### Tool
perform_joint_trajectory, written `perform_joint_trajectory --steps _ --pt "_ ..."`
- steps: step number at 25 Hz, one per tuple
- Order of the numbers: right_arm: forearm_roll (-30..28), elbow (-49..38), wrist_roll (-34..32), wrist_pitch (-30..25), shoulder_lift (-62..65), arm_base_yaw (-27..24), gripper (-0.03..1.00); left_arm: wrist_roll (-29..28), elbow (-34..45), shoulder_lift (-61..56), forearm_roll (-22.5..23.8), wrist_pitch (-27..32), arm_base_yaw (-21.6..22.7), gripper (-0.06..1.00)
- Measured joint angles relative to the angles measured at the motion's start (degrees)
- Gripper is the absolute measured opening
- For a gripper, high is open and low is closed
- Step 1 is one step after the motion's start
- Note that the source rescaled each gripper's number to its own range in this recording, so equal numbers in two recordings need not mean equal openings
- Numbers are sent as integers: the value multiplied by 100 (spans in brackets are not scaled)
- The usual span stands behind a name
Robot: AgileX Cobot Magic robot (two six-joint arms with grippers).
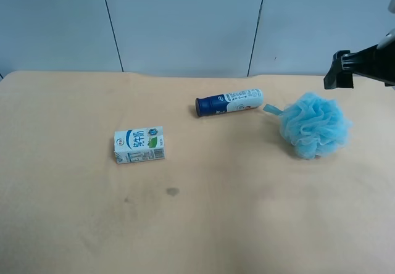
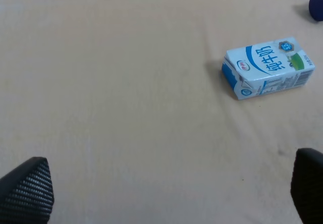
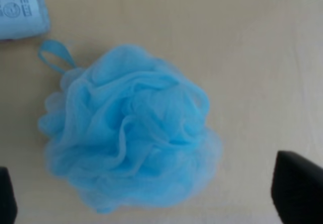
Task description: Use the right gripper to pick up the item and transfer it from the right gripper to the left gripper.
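Observation:
A fluffy light-blue bath sponge (image 1: pixel 315 125) with a loop lies on the tan table at the exterior high view's right. In the right wrist view the sponge (image 3: pixel 131 138) fills the middle. My right gripper (image 3: pixel 151 204) is open and hangs above the sponge, with one finger on each side, apart from it. In the exterior high view the right gripper (image 1: pixel 341 69) shows at the upper right edge. A blue and white bottle (image 1: pixel 229 102) lies on its side beside the sponge's loop. A milk carton (image 1: pixel 139 144) lies flat further left. My left gripper (image 2: pixel 166 193) is open and empty, over bare table near the carton (image 2: pixel 267 68).
The tan table (image 1: pixel 203 224) has a small dark stain (image 1: pixel 172 192) in front of the carton. A grey panelled wall (image 1: pixel 185 21) stands behind the table. The bottle's end (image 3: pixel 22 12) shows in a corner of the right wrist view.

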State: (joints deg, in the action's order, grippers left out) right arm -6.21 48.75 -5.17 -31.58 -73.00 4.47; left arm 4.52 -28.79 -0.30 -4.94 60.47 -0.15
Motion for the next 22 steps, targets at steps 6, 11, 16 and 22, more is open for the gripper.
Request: perform_joint_trajectory --steps 6,11,16,22 --pt "-38 0 0 182 -461 0 100 0 0 0 0 0 0 100" --pt "-38 0 0 344 -846 0 100 0 0 0 0 0 0 100" --pt "-38 5 0 520 -1200 0 99 0 0 0 0 0 0 100" --pt "-38 5 0 760 -1650 0 99 0 0 0 0 0 0 100"
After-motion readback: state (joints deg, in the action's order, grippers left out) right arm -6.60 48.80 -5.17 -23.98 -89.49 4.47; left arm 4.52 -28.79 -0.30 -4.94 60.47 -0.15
